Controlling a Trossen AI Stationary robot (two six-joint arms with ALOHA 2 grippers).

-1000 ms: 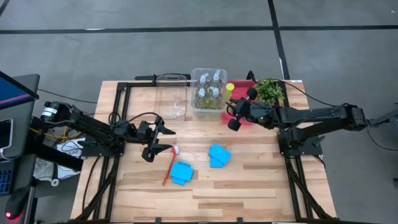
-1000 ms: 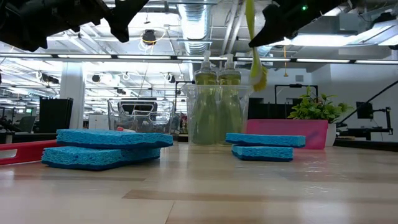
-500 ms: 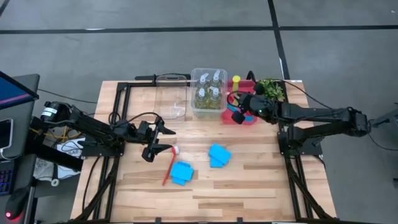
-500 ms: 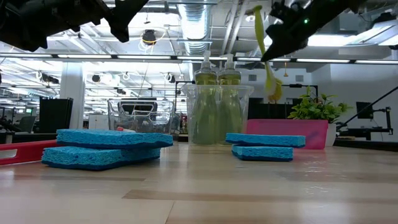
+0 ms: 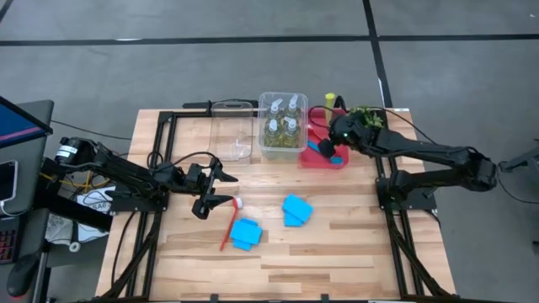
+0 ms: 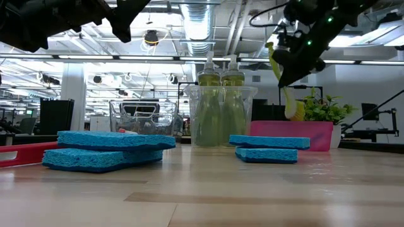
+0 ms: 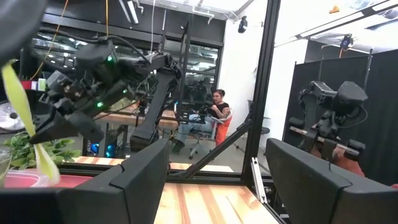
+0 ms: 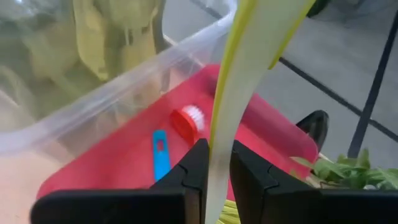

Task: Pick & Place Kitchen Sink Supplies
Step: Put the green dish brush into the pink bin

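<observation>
My right gripper [image 5: 335, 139] is over the red bin [image 5: 313, 160] at the table's far right, shut on a yellow-green brush [image 6: 283, 82]. My left gripper [image 5: 219, 190] hangs open above the table's left middle and holds nothing [image 7: 230, 186]. A red brush [image 5: 227, 225] lies flat on the table just right of it. Two piles of blue sponges [image 5: 246, 233] [image 5: 296, 209] lie flat mid-table. Several bottles of yellow-green liquid [image 5: 282, 126] stand in a clear bin. A blue brush [image 8: 160, 155] and a red brush head [image 8: 188, 121] lie in the red bin. My right gripper pinches the yellow-green brush's handle [image 8: 217, 146] between its two fingers, which lie across it. The brush is lifted clear and slants, with its wider lower end [image 6: 293, 112] hanging above the red bin [image 6: 315, 135].
An empty clear bin [image 5: 233, 135] stands left of the bottle bin. A small leafy plant [image 5: 364, 122] sits just right of the red bin, close to my right gripper. Bare wood lies along the near edge [image 5: 278, 273].
My right gripper has moved toward the table's far right, from beside the bottle bin to over the red bin, and has come down. The brush has gone with it, its lower end sinking toward the red bin. The left arm has kept still.
</observation>
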